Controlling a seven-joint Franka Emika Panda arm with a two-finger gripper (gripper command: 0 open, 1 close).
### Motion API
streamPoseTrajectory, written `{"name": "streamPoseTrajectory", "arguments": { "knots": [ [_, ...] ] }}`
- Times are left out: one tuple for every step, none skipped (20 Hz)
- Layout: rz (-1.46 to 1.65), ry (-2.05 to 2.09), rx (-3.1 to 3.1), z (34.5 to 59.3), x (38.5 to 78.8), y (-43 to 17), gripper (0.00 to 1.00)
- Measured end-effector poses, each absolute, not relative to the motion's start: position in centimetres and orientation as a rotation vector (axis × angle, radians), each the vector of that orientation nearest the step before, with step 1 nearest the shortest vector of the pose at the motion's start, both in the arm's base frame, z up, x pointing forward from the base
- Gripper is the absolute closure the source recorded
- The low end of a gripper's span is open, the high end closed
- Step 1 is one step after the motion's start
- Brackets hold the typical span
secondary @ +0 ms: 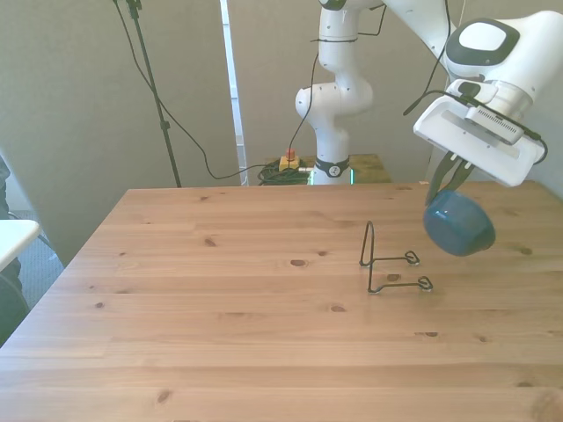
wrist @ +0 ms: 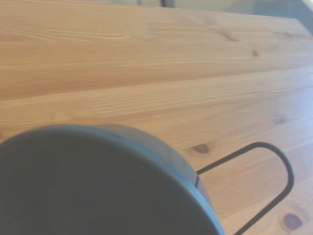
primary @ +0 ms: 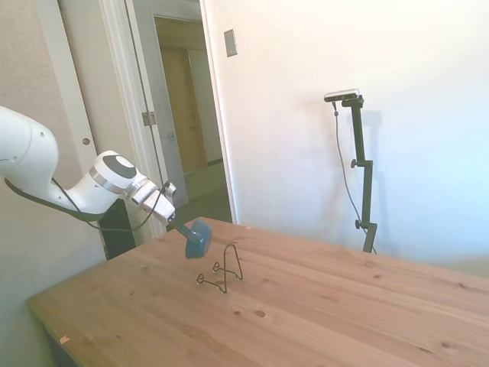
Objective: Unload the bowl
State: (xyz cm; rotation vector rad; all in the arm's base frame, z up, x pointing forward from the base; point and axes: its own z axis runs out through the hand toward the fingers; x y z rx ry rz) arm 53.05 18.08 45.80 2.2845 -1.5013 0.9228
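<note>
- My tool (secondary: 447, 178) is clamped on the bowl's (secondary: 458, 222) rim.
- Bowl hangs tilted above the desk (secondary: 220, 299), clear of the wire rack (secondary: 390, 261), on the front view's right.

Wooden table (secondary: 220, 308) of pale, knotty planks running lengthwise, seen from the side (primary: 306, 321) and from the wrist (wrist: 122, 73). Directly on its surface stands a thin dark wire rack (secondary: 387, 262), with one upright loop and two low feet (primary: 221, 271); in the front view it sits toward the right (wrist: 264, 186).
</note>
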Motion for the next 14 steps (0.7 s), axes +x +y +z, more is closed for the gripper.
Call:
{"name": "streamPoseTrajectory", "arguments": {
  "knots": [
    [0.896, -1.484, 2.347, 46.4, 52.0, 17.9, 1.00],
    [0.864, -1.463, 2.410, 46.9, 50.8, 17.3, 1.00],
    [0.834, -1.448, 2.469, 47.6, 49.7, 16.4, 1.00],
    [0.801, -1.437, 2.524, 48.0, 48.5, 15.2, 1.00],
    [0.766, -1.430, 2.573, 48.4, 47.4, 13.9, 1.00],
    [0.723, -1.422, 2.621, 48.6, 46.2, 12.5, 1.00],
    [0.677, -1.414, 2.660, 48.7, 45.1, 10.9, 1.00],
    [0.638, -1.406, 2.694, 48.9, 44.1, 9.5, 1.00],
    [0.610, -1.404, 2.716, 49.1, 43.1, 8.2, 1.00],
    [0.588, -1.409, 2.731, 49.1, 42.3, 6.9, 1.00],
    [0.562, -1.418, 2.747, 49.0, 41.5, 5.8, 1.00],
    [0.535, -1.432, 2.761, 48.8, 40.9, 4.7, 1.00],
    [0.498, -1.450, 2.783, 48.6, 40.4, 3.5, 1.00],
    [0.454, -1.460, 2.813, 48.3, 40.0, 2.3, 1.00]
  ]
}}
